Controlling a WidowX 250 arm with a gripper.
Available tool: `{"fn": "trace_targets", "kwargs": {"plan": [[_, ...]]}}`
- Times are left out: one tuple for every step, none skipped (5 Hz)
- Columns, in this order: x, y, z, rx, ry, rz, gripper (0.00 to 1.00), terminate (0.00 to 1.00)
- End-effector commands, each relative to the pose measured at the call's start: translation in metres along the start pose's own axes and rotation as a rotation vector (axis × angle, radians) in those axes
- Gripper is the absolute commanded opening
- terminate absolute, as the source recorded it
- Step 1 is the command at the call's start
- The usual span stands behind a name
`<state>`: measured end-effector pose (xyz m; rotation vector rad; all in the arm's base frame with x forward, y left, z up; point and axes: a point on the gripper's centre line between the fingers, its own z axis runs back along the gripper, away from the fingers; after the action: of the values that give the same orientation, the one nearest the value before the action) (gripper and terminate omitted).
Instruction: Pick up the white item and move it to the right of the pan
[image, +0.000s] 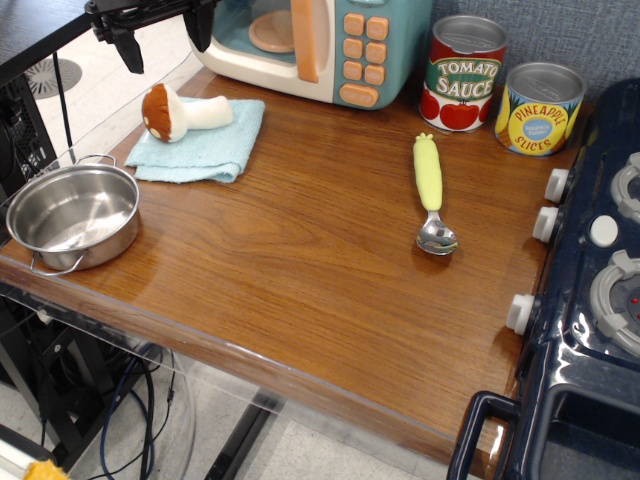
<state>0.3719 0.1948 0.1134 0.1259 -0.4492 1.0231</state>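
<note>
The plush mushroom (183, 112), with a white stem and a reddish-brown spotted cap, lies on its side on a light-blue folded cloth (197, 143) at the back left of the table. The shiny steel pan (73, 216) with two loop handles stands at the front left corner, empty. My black gripper (163, 35) hangs at the top left, above and behind the mushroom, apart from it. Its two fingers (128, 48) stand wide apart with nothing between them.
A toy microwave (318, 45) stands at the back. A tomato sauce can (461, 73) and a pineapple can (539, 108) stand at the back right. A yellow-handled spoon (431, 193) lies mid-right. A dark toy stove (590, 300) fills the right edge.
</note>
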Motion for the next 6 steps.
{"fn": "trace_targets", "kwargs": {"plan": [[0.000,0.000,0.000,0.000,0.000,0.000,1.00,0.00],[-0.013,0.007,-0.010,0.053,-0.031,0.013,1.00,0.00],[-0.016,0.012,-0.028,0.092,-0.022,-0.003,1.00,0.00],[-0.011,0.013,-0.038,0.108,-0.016,-0.022,1.00,0.00],[-0.003,0.012,-0.051,0.114,-0.006,-0.037,1.00,0.00],[0.001,0.011,-0.058,0.118,0.003,-0.048,1.00,0.00]]}}
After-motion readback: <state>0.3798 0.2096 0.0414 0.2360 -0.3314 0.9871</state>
